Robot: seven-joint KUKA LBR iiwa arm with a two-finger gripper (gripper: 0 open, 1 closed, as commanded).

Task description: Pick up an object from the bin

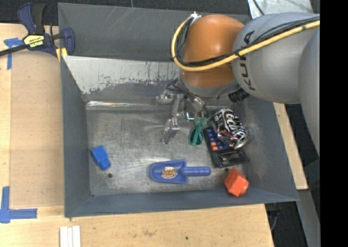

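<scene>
Grey bin (75,131), mid-floor: hand (182,131) spread wide, empty, beside the green plastic piece (196,134). Likely light, stiff, slick; pinch its narrow middle.

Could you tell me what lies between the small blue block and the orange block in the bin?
In the camera view, a flat blue scoop-like tool lies between the small blue block and the orange block.

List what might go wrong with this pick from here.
1. The gripper hangs close beside a green piece and a crushed can; a grasp there may catch both or knock one aside.
2. The can, a dark box and an orange block crowd the bin's right wall, leaving little room to approach them.
</scene>
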